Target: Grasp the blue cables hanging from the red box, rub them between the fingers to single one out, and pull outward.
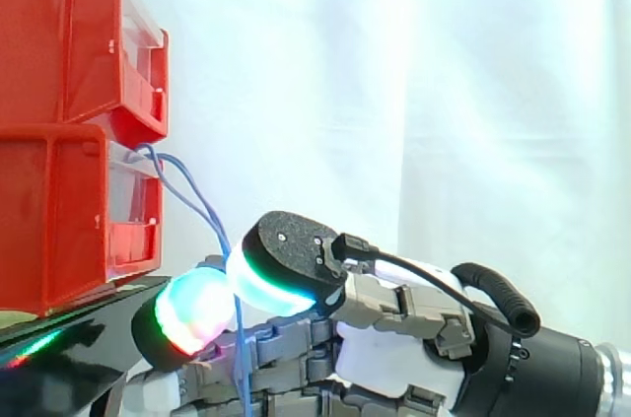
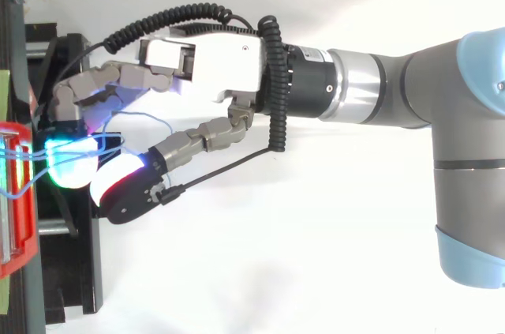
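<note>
Two blue cables point(image 1: 202, 205), perhaps more, spill from the front of the lower red bin point(image 1: 59, 220), at the lip where the upper red bin point(image 1: 69, 33) sits on it. They slope down and away from that bin and then drop almost straight. Hanging loose like this, the strands are free in front of the bin where fingers can reach them, which suits a task that starts with a grasp and a rub.

The hand point(image 2: 213, 61) reaches in toward the lower red bin at about the level of the bin's floor, just above the black stand point(image 1: 69, 338) that carries it. Its fingers are bent inward and its thumb is brought across to meet them. In the side view the strands pass down between two glowing pads point(image 1: 192, 316) that sit close against each other just off the bin's front corner. From above, the cables run from the bin's rim across the cyan-lit pad and loop out beyond it. I judge the hand to be closed in a pinch on the cables, not clenched on nothing. How many strands lie inside the pinch cannot be told. The strands between bin and pads curve slackly, so the outward pull does not look begun.
</note>
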Tool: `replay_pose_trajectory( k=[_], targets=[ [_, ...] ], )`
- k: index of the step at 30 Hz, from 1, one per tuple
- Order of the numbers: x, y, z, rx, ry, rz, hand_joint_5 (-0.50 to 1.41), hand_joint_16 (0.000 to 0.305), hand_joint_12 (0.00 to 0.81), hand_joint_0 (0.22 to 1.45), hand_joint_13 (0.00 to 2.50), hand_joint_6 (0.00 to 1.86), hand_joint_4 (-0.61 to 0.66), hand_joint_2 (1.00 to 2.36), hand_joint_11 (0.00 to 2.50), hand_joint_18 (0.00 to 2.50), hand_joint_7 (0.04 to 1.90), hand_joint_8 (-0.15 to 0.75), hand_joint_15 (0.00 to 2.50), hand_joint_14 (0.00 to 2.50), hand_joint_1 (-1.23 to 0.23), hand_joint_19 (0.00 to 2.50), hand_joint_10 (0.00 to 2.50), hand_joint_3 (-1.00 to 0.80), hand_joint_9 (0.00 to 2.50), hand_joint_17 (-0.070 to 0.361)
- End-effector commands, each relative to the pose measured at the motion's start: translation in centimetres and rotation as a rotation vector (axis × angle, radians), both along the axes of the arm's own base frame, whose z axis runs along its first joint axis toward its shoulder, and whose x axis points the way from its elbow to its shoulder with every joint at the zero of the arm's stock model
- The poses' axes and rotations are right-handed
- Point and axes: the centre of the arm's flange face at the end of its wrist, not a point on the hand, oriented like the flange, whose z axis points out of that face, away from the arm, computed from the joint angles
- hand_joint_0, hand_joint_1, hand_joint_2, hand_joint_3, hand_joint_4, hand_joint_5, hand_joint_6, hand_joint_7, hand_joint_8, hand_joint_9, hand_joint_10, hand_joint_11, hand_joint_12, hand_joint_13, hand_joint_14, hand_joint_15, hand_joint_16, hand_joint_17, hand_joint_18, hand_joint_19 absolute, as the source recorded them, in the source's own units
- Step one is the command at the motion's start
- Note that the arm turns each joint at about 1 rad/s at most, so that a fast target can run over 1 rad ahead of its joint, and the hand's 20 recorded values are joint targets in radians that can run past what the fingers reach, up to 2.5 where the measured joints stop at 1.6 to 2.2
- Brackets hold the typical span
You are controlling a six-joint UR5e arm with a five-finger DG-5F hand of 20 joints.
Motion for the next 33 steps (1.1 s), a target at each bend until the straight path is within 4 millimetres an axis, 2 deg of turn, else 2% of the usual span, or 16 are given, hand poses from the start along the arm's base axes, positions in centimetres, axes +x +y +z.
replay_pose_trajectory(
  k=[1,7,18,33],
  targets=[
    [0.2,-0.3,0.4,0.0,0.001,0.001,-0.08,0.047,0.358,0.53,0.44,0.55,0.18,1.01,0.35,0.43,1.23,0.283,0.18,0.01,-0.67,0.32,0.01,-0.4,0.76,0.105],
    [0.2,-0.4,0.4,0.0,0.006,-0.001,-0.08,0.047,0.36,0.53,0.44,0.5,0.19,1.01,0.34,0.43,1.31,0.284,0.19,0.01,-0.67,0.32,0.01,-0.4,0.76,0.106],
    [0.3,-0.6,0.7,-0.001,0.001,-0.003,-0.08,0.048,0.364,0.52,0.44,0.5,0.22,1.01,0.33,0.42,1.25,0.284,0.18,0.01,-0.66,0.32,0.01,-0.41,0.74,0.108],
    [0.2,-2.4,0.9,0.005,0.008,0.018,-0.08,0.048,0.363,0.52,0.44,0.5,0.21,1.0,0.33,0.43,1.27,0.286,0.18,0.01,-0.67,0.32,0.01,-0.41,0.75,0.108]
  ],
)
